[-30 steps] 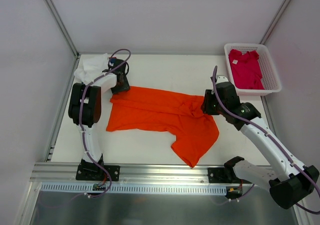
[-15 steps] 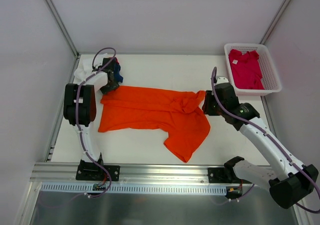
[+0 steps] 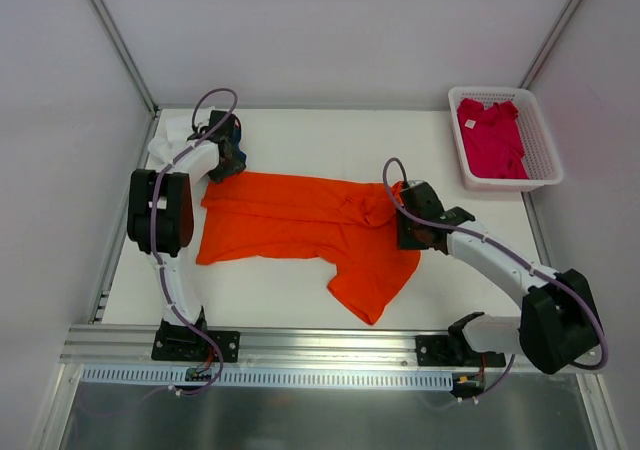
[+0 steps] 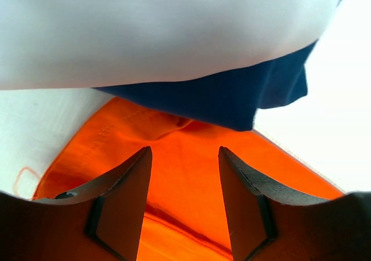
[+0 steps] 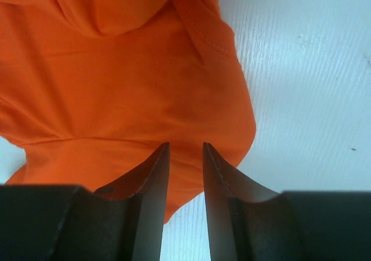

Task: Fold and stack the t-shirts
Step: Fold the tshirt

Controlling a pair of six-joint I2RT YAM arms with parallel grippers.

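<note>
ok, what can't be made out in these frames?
- White cloth t-shirt: top view, left arm covers most; left wrist view, frame edges crop it.
- Navy blue cloth t-shirt: left wrist view, white shirt overlaps it; only an edge shows.
- Crimson-pink cloth in white plastic mesh basket: top view, too small to count shirts.

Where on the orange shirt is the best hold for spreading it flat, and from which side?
Take the orange shirt at its bunched right end, coming from the right, probably. There the cloth stands up in folds, so jaws can close across a ridge; the left part lies flat on the table, offering little to pinch. The right gripper hangs over that side.
</note>
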